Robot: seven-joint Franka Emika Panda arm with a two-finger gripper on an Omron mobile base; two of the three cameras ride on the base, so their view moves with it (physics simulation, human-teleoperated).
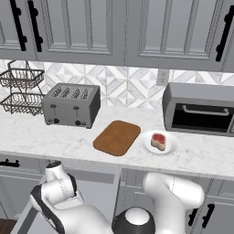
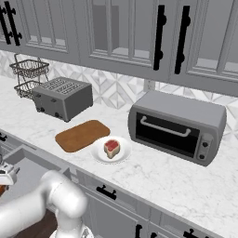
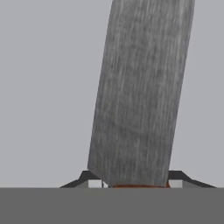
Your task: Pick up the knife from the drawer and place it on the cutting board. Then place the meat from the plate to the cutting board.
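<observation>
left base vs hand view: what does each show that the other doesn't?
Left base: the cutting board, bare, and the meat on the plate, beside a toaster and a toaster oven.
Hand view: the knife, grey blade up close, orange handle at the claw.
Shared: the drawer's grey inside.

Reddish-brown cutting board (image 1: 117,137), grey knife (image 3: 140,96)
</observation>
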